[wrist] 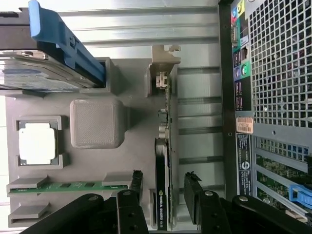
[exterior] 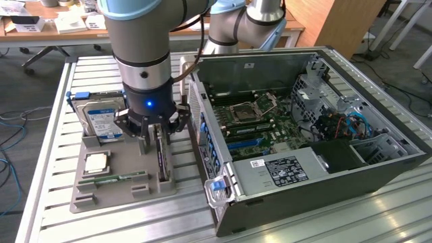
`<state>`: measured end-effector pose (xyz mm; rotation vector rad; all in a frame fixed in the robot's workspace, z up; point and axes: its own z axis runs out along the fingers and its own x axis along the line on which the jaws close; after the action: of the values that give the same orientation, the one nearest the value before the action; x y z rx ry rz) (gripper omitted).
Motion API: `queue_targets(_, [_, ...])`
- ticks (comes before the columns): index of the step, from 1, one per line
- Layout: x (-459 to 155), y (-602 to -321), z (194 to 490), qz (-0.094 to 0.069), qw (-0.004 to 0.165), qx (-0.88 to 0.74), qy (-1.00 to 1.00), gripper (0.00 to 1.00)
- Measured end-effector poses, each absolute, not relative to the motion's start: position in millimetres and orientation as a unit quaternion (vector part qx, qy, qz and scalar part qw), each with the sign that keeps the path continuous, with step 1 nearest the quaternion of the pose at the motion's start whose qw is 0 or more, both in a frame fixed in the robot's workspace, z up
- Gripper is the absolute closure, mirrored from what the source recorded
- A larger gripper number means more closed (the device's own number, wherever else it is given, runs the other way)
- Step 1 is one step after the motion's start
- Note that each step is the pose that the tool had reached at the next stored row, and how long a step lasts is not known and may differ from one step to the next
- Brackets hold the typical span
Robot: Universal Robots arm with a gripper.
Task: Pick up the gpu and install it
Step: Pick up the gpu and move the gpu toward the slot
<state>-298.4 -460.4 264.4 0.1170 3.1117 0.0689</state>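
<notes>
Black jointed fingers (wrist: 195,195) stand spread apart and released, one on each side of the gpu (wrist: 161,163), a thin dark rectangular card standing on its long edge. A gap shows on both sides of the card, so nothing is grasped. The card sits in a slot of a grey plastic tray (wrist: 87,165), along the tray's side nearest the computer. Farther off on the same tray are a narrow green memory stick (wrist: 68,186), a square silvery processor (wrist: 38,143) in its own recess, and a silver hard drive with a blue-white label (exterior: 102,121) held in a blue carrier. Just beside the tray, on the exterior view's right, lies an open dark tower case (exterior: 378,167) with its green motherboard (exterior: 266,124) exposed. Tray and case rest on a slatted metal counter (exterior: 101,71).
</notes>
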Motion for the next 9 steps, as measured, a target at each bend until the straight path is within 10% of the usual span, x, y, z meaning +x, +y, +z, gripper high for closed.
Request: queue_targets(9, [-298.5,-460.4,250.9,0.022,0.013,0.038,0.999,0.53])
